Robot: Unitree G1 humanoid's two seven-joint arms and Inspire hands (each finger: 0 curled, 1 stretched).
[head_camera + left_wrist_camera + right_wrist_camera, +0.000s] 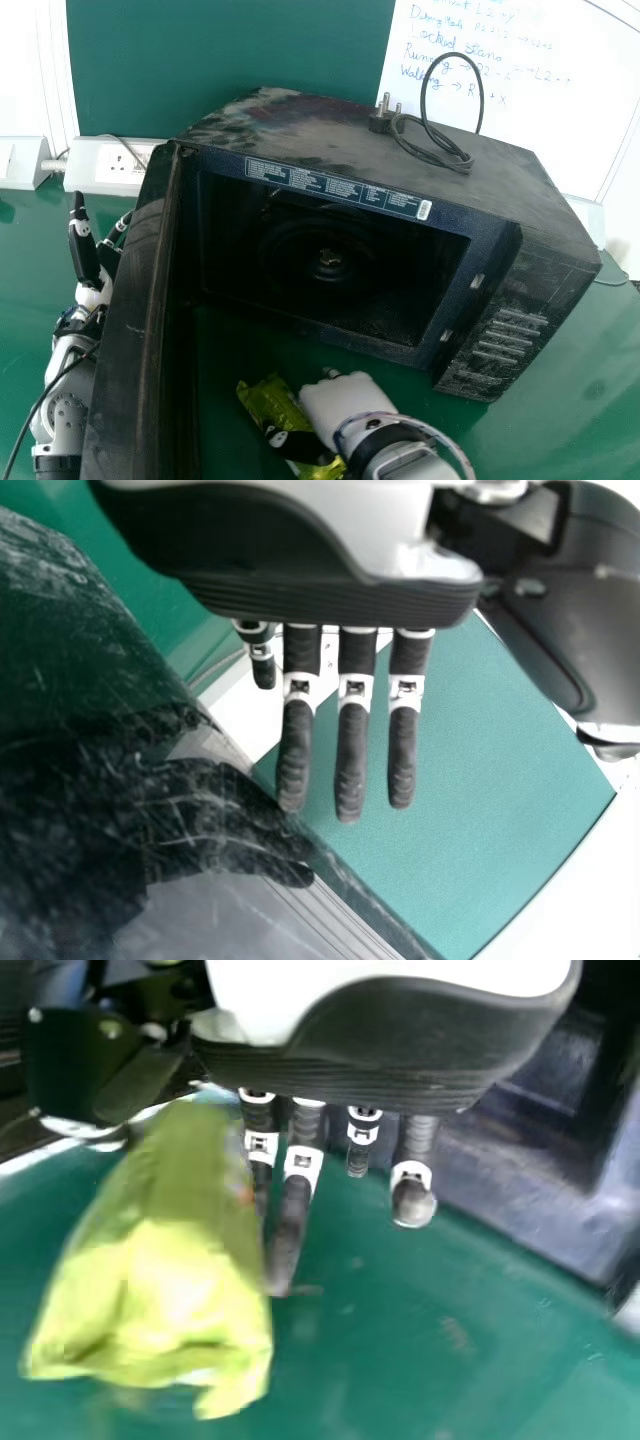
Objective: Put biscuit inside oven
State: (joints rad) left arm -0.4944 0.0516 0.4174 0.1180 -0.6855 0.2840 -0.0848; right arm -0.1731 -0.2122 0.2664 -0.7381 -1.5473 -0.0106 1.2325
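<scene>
Raise the biscuit packet first, then feed it straight in

The right hand has the biscuit packet gripped between its thumb and fingers, on the hand's left side, with much of the wrapper sticking out past the grip. The oven lies ahead of that hand, and its opening faces back towards it, ahead and a little to the left. The door stands swung open to the hand's left. Beyond the door, the left hand is held with its fingers straight and nothing in them.

The step in hand looks to be carrying the packet into the oven. The right hand should go up before it goes forward, enough for the loose end of the wrapper to clear the lower rim ahead of it; whether the packet is off the table now, I can't tell. Aim for the middle of the opening, keeping off the door on one side and the control panel on the other.

The wrapper looks soft, so a steady, light pinch should do; a hard squeeze might crush the biscuits. Once well inside, the hand should lower the packet onto the oven floor, spread its fingers and back out along the same line.
</scene>
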